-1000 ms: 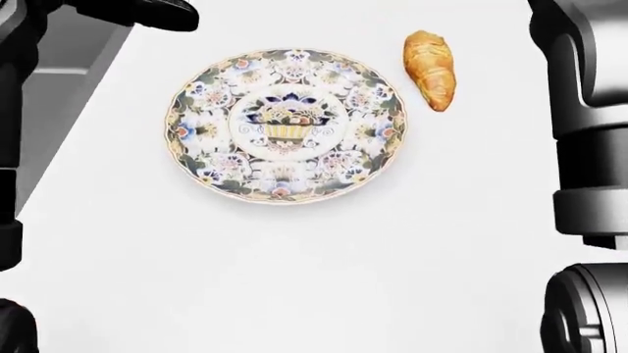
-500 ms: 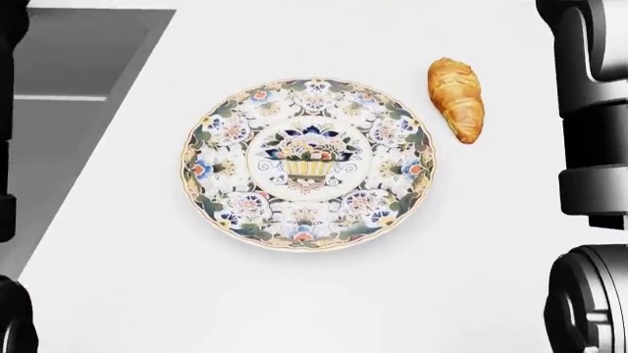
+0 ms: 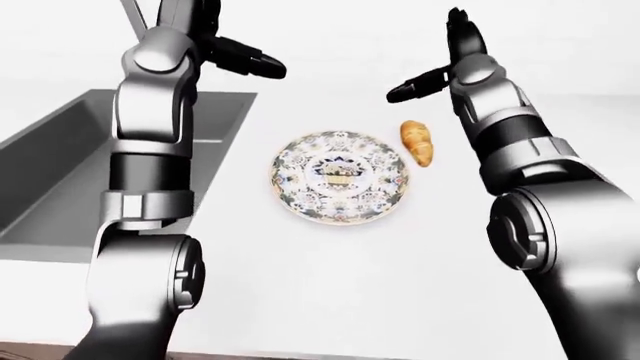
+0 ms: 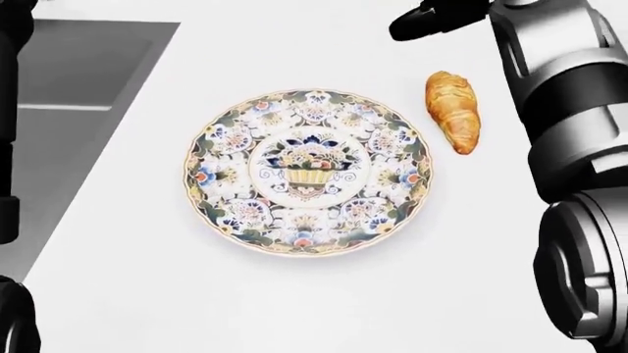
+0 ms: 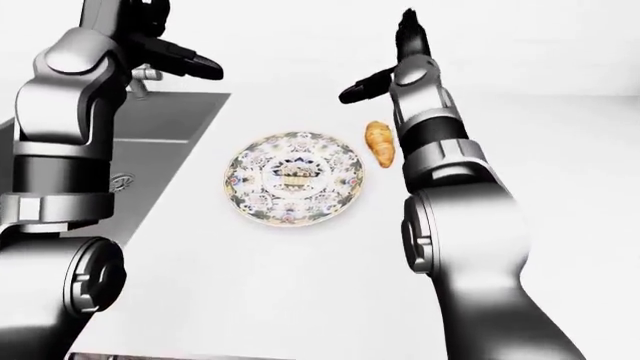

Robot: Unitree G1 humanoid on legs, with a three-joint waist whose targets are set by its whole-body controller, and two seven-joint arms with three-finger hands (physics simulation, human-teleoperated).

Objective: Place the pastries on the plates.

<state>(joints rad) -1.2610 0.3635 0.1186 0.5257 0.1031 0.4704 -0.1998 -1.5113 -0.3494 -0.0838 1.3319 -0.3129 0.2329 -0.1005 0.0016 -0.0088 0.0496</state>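
Observation:
A round plate [image 4: 307, 173] with a flower and basket pattern lies empty on the white counter [image 4: 294, 309]. A golden croissant [image 4: 453, 110] lies on the counter just to the right of the plate's upper rim, apart from it. My right hand [image 3: 432, 60] is raised above the croissant, fingers spread open and empty; one dark finger shows at the top of the head view [image 4: 427, 20]. My left hand [image 3: 245, 61] is raised at upper left of the plate, open and empty.
A grey sink basin [image 3: 70, 157] is sunk into the counter left of the plate, with a faucet [image 3: 135, 19] behind it. The counter's near edge [image 3: 300, 352] runs along the bottom of the left-eye view.
The head view has shifted, so the plate and croissant sit lower in the picture. My right arm has swung in, and its hand now shows above the croissant. The left hand has left the head view.

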